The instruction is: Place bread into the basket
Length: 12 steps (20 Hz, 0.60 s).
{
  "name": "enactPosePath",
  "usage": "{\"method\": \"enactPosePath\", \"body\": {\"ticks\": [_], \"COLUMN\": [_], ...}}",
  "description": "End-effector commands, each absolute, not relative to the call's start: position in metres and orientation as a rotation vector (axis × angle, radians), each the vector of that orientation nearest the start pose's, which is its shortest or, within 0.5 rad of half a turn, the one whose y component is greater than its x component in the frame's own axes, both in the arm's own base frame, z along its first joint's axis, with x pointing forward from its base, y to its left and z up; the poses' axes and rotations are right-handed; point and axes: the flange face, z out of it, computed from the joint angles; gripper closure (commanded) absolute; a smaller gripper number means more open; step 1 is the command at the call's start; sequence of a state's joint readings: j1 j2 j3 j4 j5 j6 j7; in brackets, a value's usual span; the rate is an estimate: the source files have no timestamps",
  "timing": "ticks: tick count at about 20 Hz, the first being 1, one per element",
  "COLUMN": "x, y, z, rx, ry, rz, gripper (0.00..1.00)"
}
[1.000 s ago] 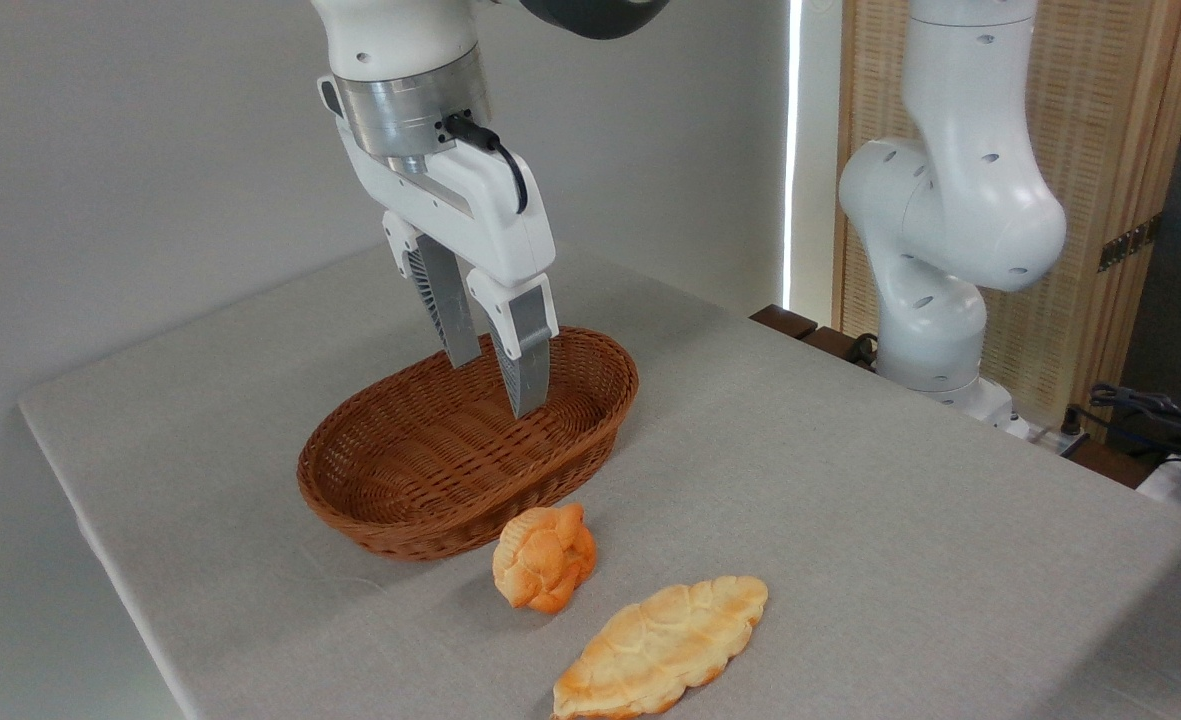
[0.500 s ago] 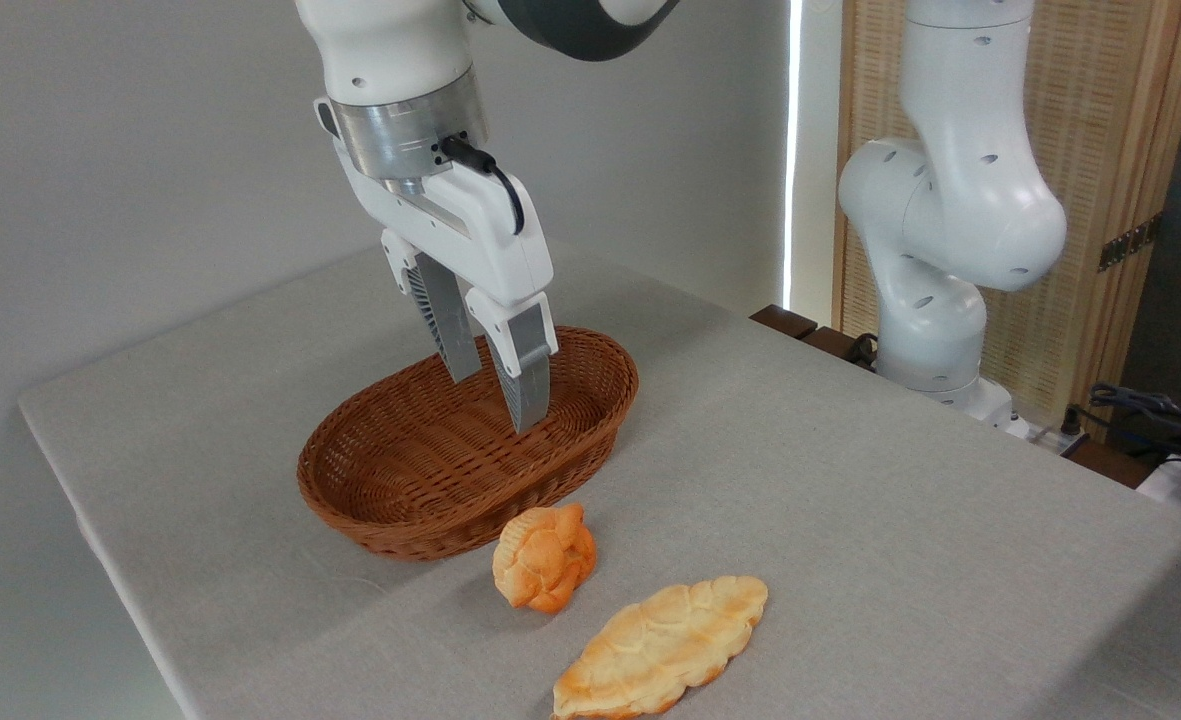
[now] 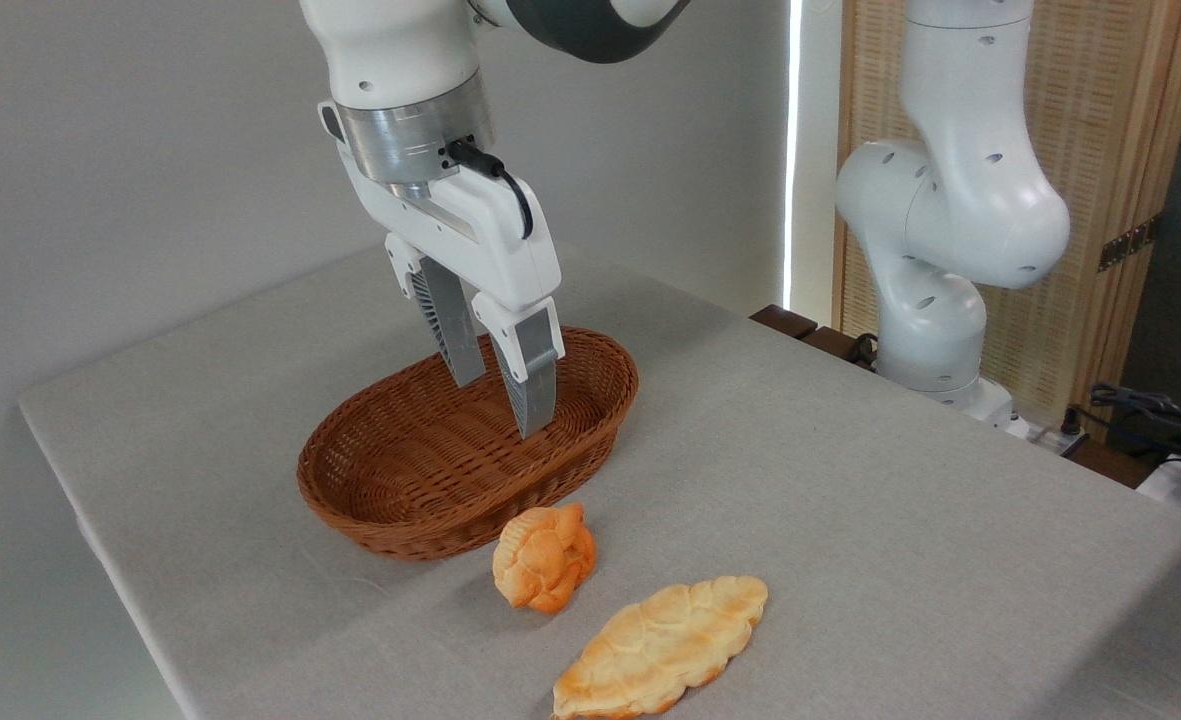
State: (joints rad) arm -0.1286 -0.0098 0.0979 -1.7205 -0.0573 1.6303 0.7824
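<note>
The bread [image 3: 544, 557], a small golden-orange knotted bun, lies on the grey tablecloth just in front of the basket's near rim. The oval brown wicker basket [image 3: 390, 515] has nothing in it. My gripper [image 3: 502, 407] hangs above the basket's right half, behind and above the bun, fingers pointing down. It is open, with a wide gap and nothing between its fingers.
A longer leaf-shaped pale golden pastry [image 3: 662, 647] lies to the right of the bun, near the table's front edge. The arm's white base [image 3: 935, 290] stands past the table's right edge. The table's left edge [image 3: 80, 520] runs close to the basket.
The gripper has barely moved over the basket. The bun, the pastry and the basket have not moved.
</note>
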Motion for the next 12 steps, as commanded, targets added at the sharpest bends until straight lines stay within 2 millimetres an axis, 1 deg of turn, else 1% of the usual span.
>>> {"method": "enactPosePath", "body": {"ticks": [1, 3, 5, 7, 8, 9, 10, 12], "x": [0.555, 0.556, 0.562, 0.569, 0.569, 0.569, 0.568, 0.565], "y": [-0.023, -0.023, -0.021, -0.014, -0.006, 0.006, 0.013, 0.017], "z": [0.562, 0.562, 0.554, 0.538, 0.531, 0.524, 0.516, 0.492], "rx": [-2.960, -2.959, -2.951, -2.940, -2.939, -2.951, -2.956, -2.938], "ry": [1.296, 1.295, 1.279, 1.249, 1.227, 1.197, 1.193, 1.230], "rz": [0.066, 0.059, 0.009, -0.046, -0.061, -0.054, -0.034, 0.037], "gripper": [0.00, 0.00, 0.00, 0.00, 0.00, 0.00, 0.00, 0.00]}}
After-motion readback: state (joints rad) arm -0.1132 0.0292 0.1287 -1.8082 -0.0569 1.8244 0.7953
